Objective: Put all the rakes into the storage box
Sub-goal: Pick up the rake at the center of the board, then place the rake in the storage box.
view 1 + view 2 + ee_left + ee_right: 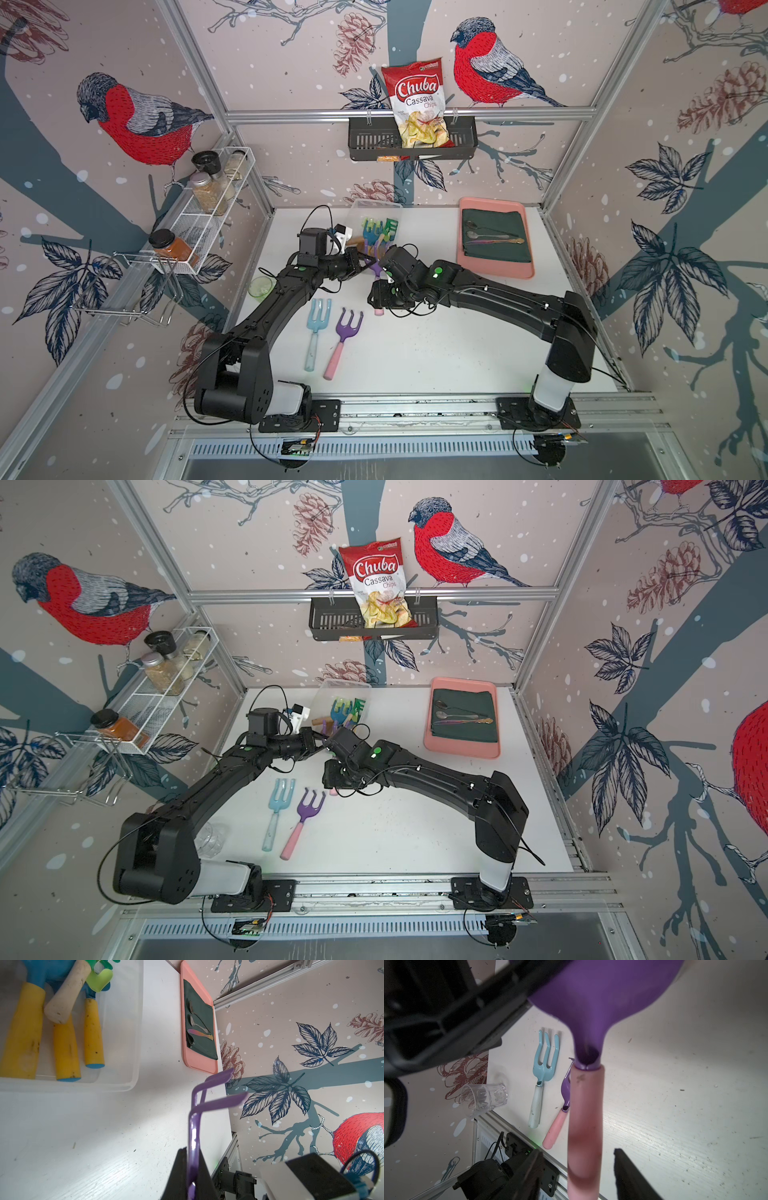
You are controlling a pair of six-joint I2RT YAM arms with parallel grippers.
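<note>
At the front edge we noted an aluminium rail [415,409] bounding the white tabletop [436,357], which was scuffed and speckled. On it lay a loose blue rake [318,328] and a loose purple rake [344,338], side by side, not touching. Beyond them the held rake [585,1115] hung above the table, just before the storage box [133,1043]. The left gripper [191,1153] was clamped on its purple head. The right gripper [577,1152] stood open around the pink handle, clear of it. Farther right sat a pink tray [528,266]. Bird-patterned wallpaper [291,62] covered the walls.
</note>
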